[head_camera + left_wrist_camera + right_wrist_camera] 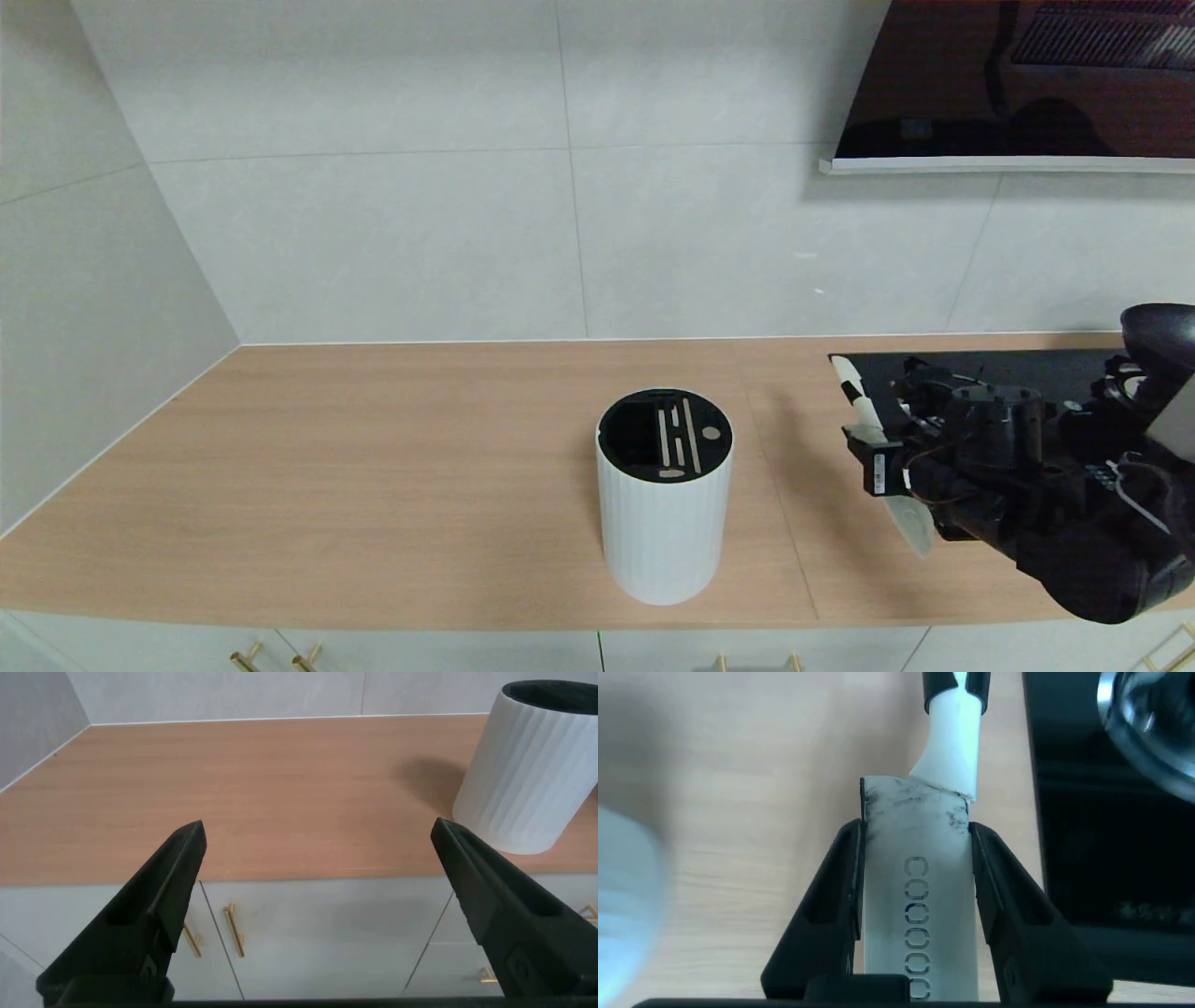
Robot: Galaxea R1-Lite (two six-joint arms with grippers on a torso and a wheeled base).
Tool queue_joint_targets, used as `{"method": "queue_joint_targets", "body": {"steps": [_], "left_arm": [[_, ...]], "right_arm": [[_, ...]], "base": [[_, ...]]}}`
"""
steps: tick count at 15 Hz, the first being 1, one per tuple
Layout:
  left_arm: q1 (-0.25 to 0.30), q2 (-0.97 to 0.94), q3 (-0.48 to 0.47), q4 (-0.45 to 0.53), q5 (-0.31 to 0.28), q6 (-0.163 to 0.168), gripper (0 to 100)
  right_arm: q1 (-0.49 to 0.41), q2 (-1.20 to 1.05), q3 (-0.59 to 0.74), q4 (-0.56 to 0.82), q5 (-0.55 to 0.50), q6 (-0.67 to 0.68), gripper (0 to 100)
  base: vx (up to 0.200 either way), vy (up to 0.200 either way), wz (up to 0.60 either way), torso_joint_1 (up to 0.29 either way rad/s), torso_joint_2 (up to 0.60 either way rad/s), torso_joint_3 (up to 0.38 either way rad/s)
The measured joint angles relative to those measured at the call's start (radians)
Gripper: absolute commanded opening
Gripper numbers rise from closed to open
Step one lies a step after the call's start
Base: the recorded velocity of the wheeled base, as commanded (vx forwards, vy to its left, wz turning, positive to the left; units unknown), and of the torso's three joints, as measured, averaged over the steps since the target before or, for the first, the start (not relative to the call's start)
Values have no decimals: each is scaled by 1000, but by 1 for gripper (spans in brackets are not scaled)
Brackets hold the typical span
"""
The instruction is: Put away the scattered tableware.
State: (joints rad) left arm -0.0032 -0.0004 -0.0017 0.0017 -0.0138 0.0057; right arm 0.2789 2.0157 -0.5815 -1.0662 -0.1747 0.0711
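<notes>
**One knife clamped in the right jaws, one holder on the worktop**

The head view takes in the whole wooden worktop [373, 467]. A single white ribbed knife holder [663, 523] stands upright near its front edge. The holder's black top has one large opening, several narrow slots and two small holes. A black hob [990, 369] is set into the worktop on the robot's right, and a dark extractor hood [1018, 84] hangs on the tiled wall above it.

The right gripper [876, 465] sits in front of the hob, well apart from the holder. The right wrist view gives what the head view cannot. The jaws are closed tight across the width of a white knife [920, 812], pressing the spine and edge of a marbled blade that has a row of small oval holes. The knife's white handle with its black band sticks out past the fingertips over the wood, just beside the hob's edge. In the head view the blade tip points towards the worktop's front edge.

The left gripper [318, 835] shows in its own wrist view. Its jaws are spread wide and hold nothing. They hang in front of the worktop's edge, above white cabinet doors with a pair of gold pulls [234, 929]. The holder stands off to one side.

Count: one knife, one holder, one hob.
</notes>
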Motion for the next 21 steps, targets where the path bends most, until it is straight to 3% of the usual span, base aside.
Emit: {"method": "queue_joint_targets", "body": {"steps": [6,9,12,16,18,21], "left_arm": [[0,0,-32,-38,-5,-8,100],[-4,8,-112,18,-68,-23,100],[-41,99,-195,55,-132,-69,100],[-104,340,-349,46,-179,-164,100],[-126,496,-431,-2,-223,-196,100],[-142,744,-524,-154,-279,-218,100]], "right_arm": [[41,-107,32,-3,8,5,0],[50,-136,34,1,8,4,0],[61,-179,32,18,8,4,0],[72,-228,-25,136,8,4,0],[86,-248,-95,226,13,4,0],[113,-264,-202,319,21,4,0]], "base": [[0,0,0,0,0,0],[0,0,0,0,0,0],[0,0,0,0,0,0],[0,0,0,0,0,0],[0,0,0,0,0,0],[0,0,0,0,0,0]]}}
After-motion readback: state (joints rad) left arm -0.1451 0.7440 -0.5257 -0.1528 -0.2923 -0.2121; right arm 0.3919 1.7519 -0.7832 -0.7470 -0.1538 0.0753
